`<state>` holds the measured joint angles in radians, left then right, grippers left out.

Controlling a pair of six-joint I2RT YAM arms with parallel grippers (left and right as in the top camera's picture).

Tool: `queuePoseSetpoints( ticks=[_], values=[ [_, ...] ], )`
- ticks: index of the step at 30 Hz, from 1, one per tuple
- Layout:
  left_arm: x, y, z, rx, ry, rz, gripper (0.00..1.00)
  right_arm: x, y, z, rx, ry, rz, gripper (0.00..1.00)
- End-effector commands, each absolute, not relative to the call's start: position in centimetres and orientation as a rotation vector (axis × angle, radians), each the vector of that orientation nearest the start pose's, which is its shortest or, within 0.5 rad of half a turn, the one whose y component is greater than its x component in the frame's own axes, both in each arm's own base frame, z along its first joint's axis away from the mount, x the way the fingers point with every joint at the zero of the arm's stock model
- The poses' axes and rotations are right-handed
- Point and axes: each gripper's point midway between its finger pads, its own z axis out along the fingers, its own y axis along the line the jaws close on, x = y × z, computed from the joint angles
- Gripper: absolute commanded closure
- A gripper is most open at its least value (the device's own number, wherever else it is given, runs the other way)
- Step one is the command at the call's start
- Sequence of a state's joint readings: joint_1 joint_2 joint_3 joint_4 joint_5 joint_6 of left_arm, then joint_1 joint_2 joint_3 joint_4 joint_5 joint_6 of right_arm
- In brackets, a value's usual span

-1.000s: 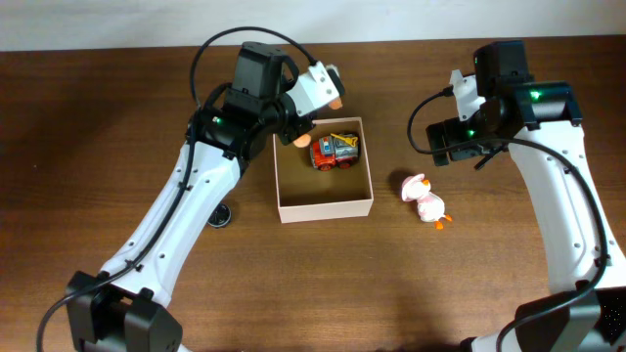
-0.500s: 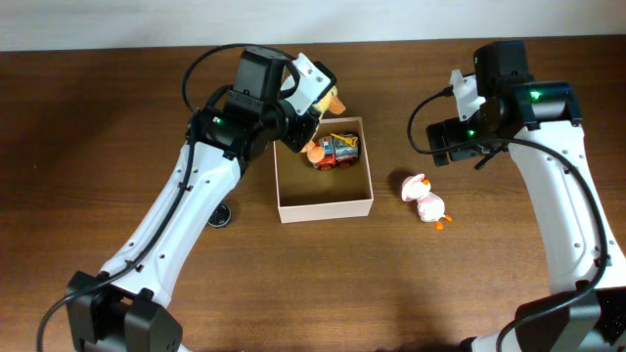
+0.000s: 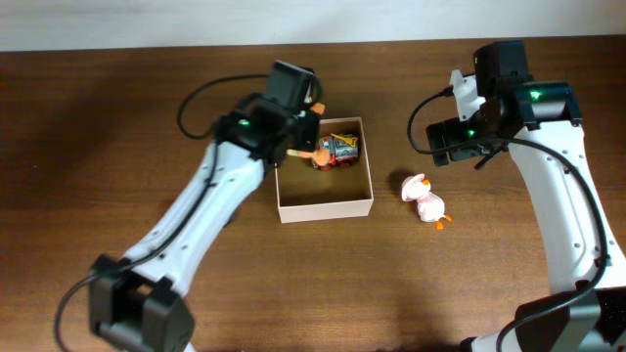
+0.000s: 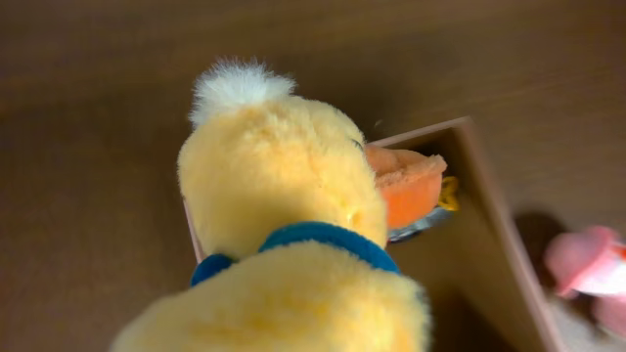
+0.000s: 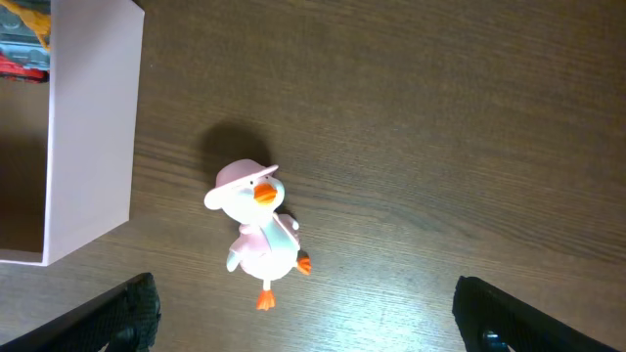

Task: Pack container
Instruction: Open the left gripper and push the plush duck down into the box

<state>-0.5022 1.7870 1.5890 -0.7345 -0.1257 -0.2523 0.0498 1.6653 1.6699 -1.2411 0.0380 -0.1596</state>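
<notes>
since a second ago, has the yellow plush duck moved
Yes. In the overhead view the yellow plush duck has come down the picture, from above the container's top wall to over its top-left corner, beside the toy truck.

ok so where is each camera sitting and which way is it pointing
overhead: fixed above the table, looking straight down at the container, pink duck and both arms.
left wrist: on the left arm over a container corner, facing down; the yellow plush duck it holds hides its fingers.
right wrist: on the right arm, facing down at the pink duck; the open right gripper shows as dark tips at the bottom corners.
shared: all three show the container and pink duck.
</notes>
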Motion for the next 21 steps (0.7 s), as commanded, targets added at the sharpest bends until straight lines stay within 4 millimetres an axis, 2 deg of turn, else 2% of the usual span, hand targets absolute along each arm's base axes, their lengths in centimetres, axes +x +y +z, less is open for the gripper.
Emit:
queuePoseSetpoints(
  ticks=[1,6,11,12,13,15,18,21],
  values=[
    [44.2,-19.4,15.3,0.090,2.521,0.005,0.98,37.2,0.8,21.0,-0.261,2.783,-0.096,0.01],
    [45.0,-19.2,12.6,0.086,2.552,0.049,0.98,37.2,0.8,21.0,-0.261,2.783,-0.096,0.01],
    [45.2,-19.4,11.0,0.092,2.574,0.062,0.98,37.2,0.8,21.0,-0.261,2.783,-0.096,0.01],
    [45.2,-19.4,10.9,0.093,2.576,0.064,0.96,37.2,0.8,21.0,-0.261,2.783,-0.096,0.01],
    [45.2,-19.4,10.9,0.093,2.576,0.063,0.87,37.2,0.8,21.0,-0.261,2.783,-0.096,0.01],
    [45.2,-19.4,10.9,0.093,2.577,0.063,0.79,37.2,0.8,21.0,-0.261,2.783,-0.096,0.01],
    [45.0,-19.7,10.7,0.102,2.589,0.042,0.75,37.2,0.8,21.0,-0.261,2.783,-0.096,0.01],
    [44.4,-19.9,10.4,0.118,2.619,0.026,0.78,37.2,0.8,21.0,-0.261,2.783,-0.096,0.01]
  ],
)
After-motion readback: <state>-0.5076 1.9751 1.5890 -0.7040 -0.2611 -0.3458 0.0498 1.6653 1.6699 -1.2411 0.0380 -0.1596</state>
